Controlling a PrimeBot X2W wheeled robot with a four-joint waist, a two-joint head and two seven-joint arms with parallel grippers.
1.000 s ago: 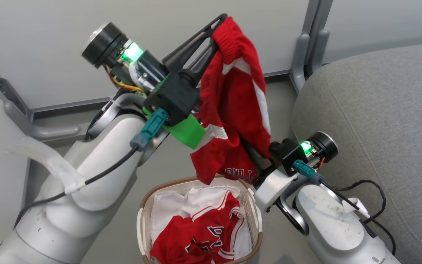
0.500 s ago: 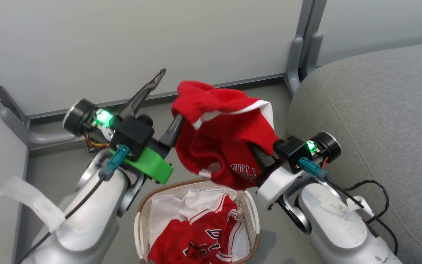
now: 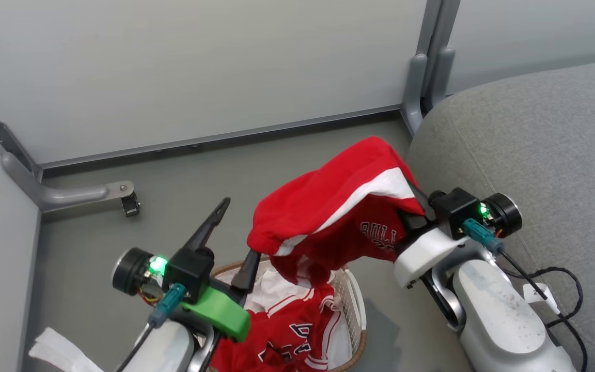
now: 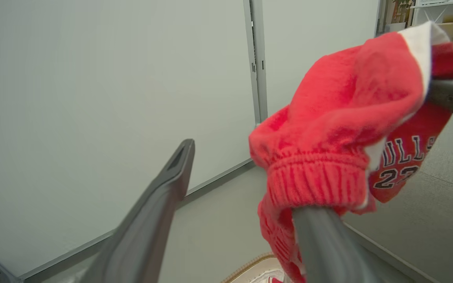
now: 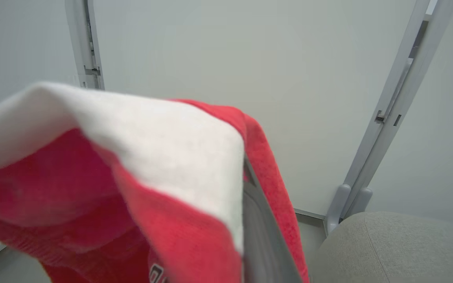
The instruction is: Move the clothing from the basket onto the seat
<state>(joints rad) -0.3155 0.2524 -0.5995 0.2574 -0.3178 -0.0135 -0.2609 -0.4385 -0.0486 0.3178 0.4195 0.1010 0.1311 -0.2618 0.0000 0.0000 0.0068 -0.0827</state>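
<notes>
Head view: right gripper (image 3: pixel 417 202) clamps the shorts (image 3: pixel 339 206); their waistband (image 3: pixel 265 242) at 8 o'clock may snag on the spread-apart left gripper (image 3: pixel 238 227).

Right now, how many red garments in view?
2. The shorts hang from the shut right tool, waistband draped over a finger of the open left tool; a jersey lies in the basket. More may be hidden beneath.

Pale arms (image 3: pixel 499 320), teal plugs (image 3: pixel 475 233), black cables (image 3: pixel 561 271), dark-fingered left pincer (image 3: pixel 238 227)
</notes>
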